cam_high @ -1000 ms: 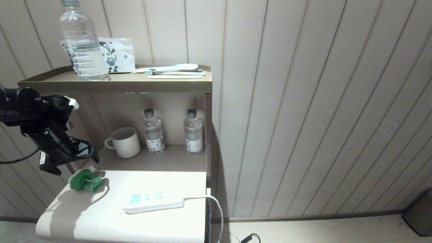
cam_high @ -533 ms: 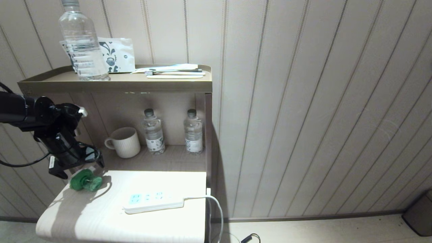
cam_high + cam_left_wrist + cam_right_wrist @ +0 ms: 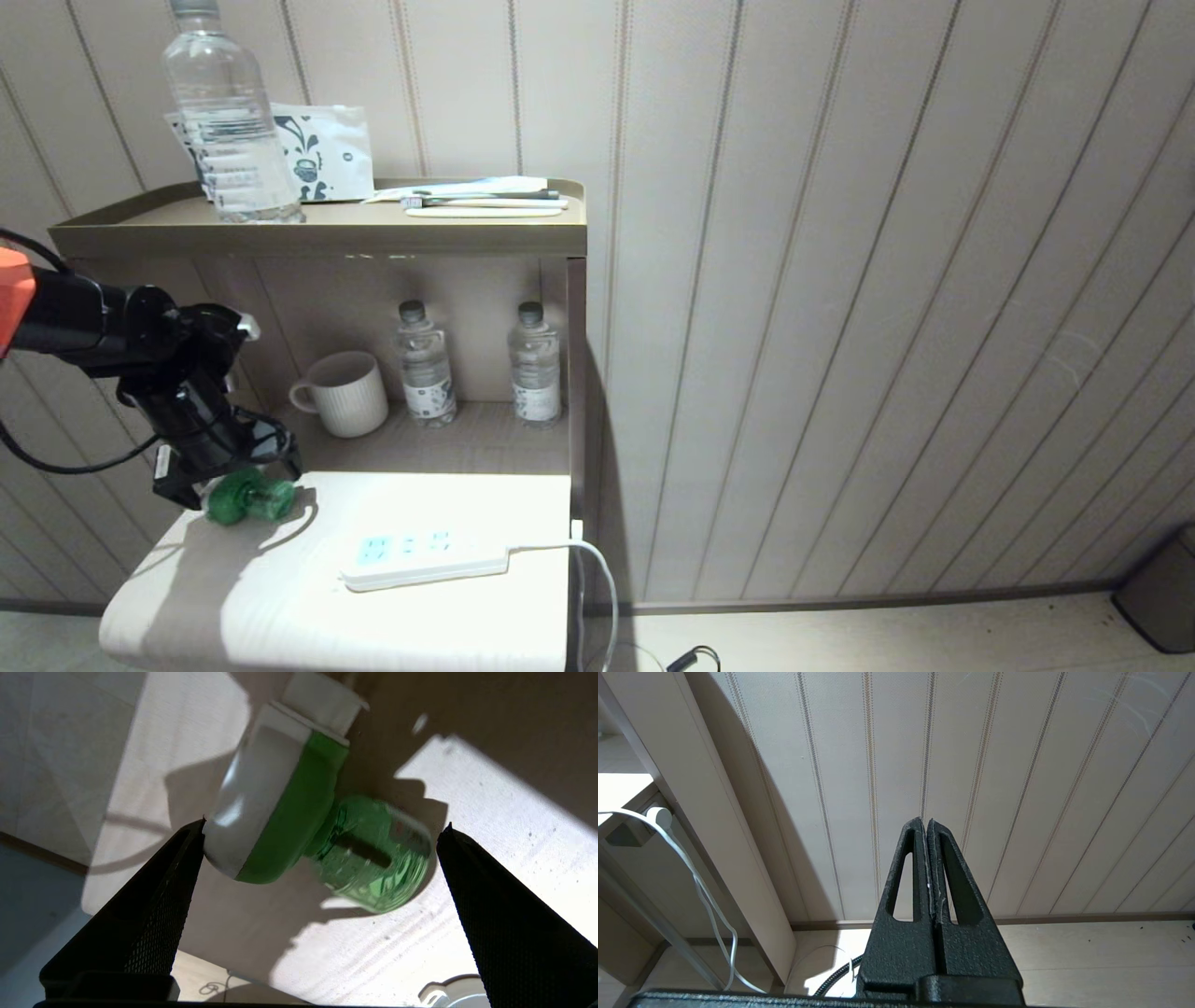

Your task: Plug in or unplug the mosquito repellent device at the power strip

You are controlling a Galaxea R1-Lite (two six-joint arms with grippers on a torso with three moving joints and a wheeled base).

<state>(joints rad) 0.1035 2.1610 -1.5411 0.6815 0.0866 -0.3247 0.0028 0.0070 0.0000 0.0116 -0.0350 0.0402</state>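
The mosquito repellent device [image 3: 247, 497] lies on its side at the back left of the white lower table top [image 3: 280, 607]. In the left wrist view its white-and-green head [image 3: 280, 807] and translucent green bottle [image 3: 373, 858] lie between my fingers. My left gripper [image 3: 233, 478] is open and hangs just over the device, one finger on each side, not closed on it. The power strip [image 3: 425, 558] lies flat to the right, sockets empty, cable [image 3: 597, 579] running off the table's right edge. My right gripper [image 3: 924, 821] is shut on nothing, parked low and pointing at the wall.
Behind the device, a shelf recess holds a ribbed mug [image 3: 344, 394] and two small water bottles [image 3: 425, 364]. The top shelf [image 3: 317, 238] carries a large water bottle [image 3: 224, 121], a packet and toiletries. A bin [image 3: 1158, 597] stands on the floor at the far right.
My left arm has swung right and down, bringing the open gripper from above-left of the device to just over it. The device has shifted and turned slightly to the right; the power strip has stayed in place.
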